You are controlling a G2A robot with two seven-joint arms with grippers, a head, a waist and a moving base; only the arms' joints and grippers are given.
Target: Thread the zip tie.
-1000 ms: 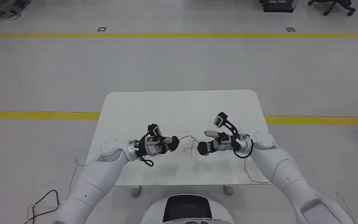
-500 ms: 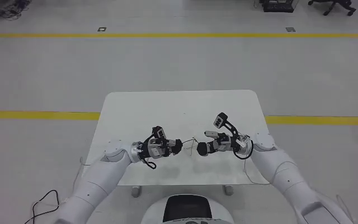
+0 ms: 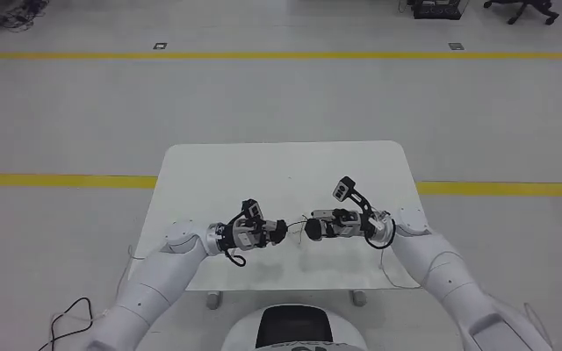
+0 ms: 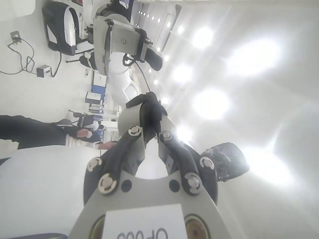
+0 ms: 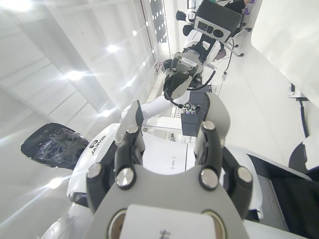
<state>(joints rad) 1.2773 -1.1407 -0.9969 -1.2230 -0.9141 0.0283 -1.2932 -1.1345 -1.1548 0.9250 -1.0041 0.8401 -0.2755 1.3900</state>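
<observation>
Setting: white table [image 3: 263, 167] with rounded corners on a pale floor [image 3: 281, 105]; both arms held above its near half, grippers facing each other and close together.

Left gripper [image 4: 149, 103]: fingers pressed together at the tips, pinching one end of the zip tie.

Zip tie [image 4: 144, 80]: thin black strip, held off the table, running out from the left gripper's tips toward the other arm; far end too fine to place exactly.

Right gripper [image 5: 174, 103]: fingers spread wide apart, pointed at the left gripper and just beside it; cannot tell whether touching the tie.

In the way: dark fingertips of the left gripper covering the pinched end of the tie; from above, both gripper bodies hiding most of the strip, with only a short dark thread seen in the gap between them.

Around: yellow lines [image 3: 281, 55] across the floor, one beyond the table, one level with its far half; loose black cable [image 3: 84, 301] on the floor at the robot's left; dark chair base [image 3: 518, 7] in the far right corner; bright ceiling lights [image 4: 210, 103] glaring behind the left fingers.
</observation>
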